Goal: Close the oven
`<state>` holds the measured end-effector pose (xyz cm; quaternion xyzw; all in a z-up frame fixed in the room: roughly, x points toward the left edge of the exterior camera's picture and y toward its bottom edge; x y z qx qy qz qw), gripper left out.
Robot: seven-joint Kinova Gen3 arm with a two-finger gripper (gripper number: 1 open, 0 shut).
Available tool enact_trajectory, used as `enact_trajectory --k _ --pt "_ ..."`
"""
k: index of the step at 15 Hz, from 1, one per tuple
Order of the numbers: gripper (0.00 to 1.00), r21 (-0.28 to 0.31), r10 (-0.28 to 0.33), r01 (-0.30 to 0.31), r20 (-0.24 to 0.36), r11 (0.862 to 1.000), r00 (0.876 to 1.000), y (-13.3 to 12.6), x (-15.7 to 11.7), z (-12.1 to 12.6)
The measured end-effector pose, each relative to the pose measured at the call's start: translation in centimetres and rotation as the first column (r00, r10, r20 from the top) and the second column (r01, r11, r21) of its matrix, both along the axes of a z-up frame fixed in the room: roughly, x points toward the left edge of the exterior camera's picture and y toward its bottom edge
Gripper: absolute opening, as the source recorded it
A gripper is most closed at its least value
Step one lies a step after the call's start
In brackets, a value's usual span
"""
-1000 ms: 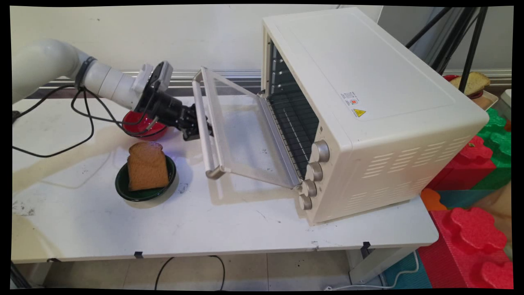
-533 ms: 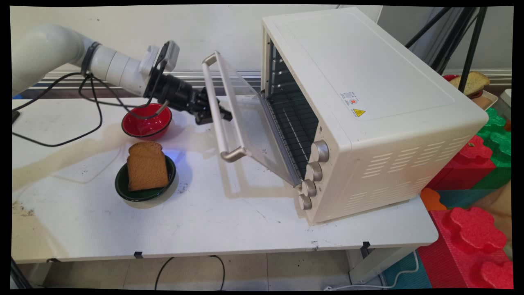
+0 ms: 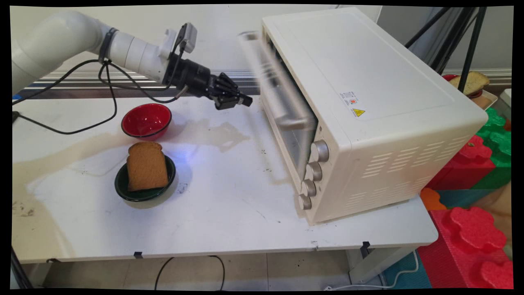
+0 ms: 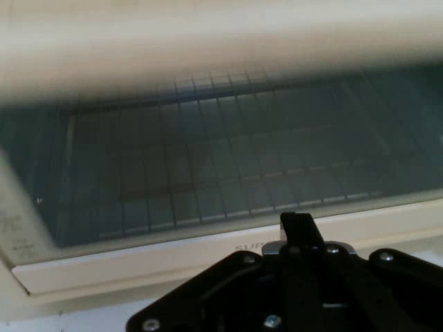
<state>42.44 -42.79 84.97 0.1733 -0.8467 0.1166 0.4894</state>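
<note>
A cream toaster oven (image 3: 368, 82) stands on the right of the white table (image 3: 225, 217). Its glass door (image 3: 286, 114) is blurred and stands almost upright against the front. My gripper (image 3: 245, 101) hangs shut with nothing in it, just left of the door and apart from it. In the hand view the gripper (image 4: 296, 223) points at the door glass (image 4: 221, 173), with the rack behind it and the pale handle (image 4: 208, 34) across the top. A red bowl (image 3: 146, 120) sits below the arm. A slice of brown bread (image 3: 146, 168) rests in a dark green bowl (image 3: 123, 190).
Black cables (image 3: 82, 127) hang from the arm over the table's left side. Red and green foam blocks (image 3: 475, 164) lie right of the table. Black tripod legs (image 3: 470, 41) and a dish with bread (image 3: 473, 82) stand behind the oven.
The oven door has swung up from wide open to nearly closed. My gripper rose and moved right along with it, and now stands off the handle.
</note>
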Motion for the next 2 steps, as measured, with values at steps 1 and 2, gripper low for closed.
enact_trajectory --k 1,2 --pt "0.00 -0.002 0.000 0.000 -0.002 1.000 1.000 -0.23 -0.22 0.20" --pt "0.00 -0.002 -0.003 0.003 -0.002 1.000 1.000 -0.34 -0.34 0.36"
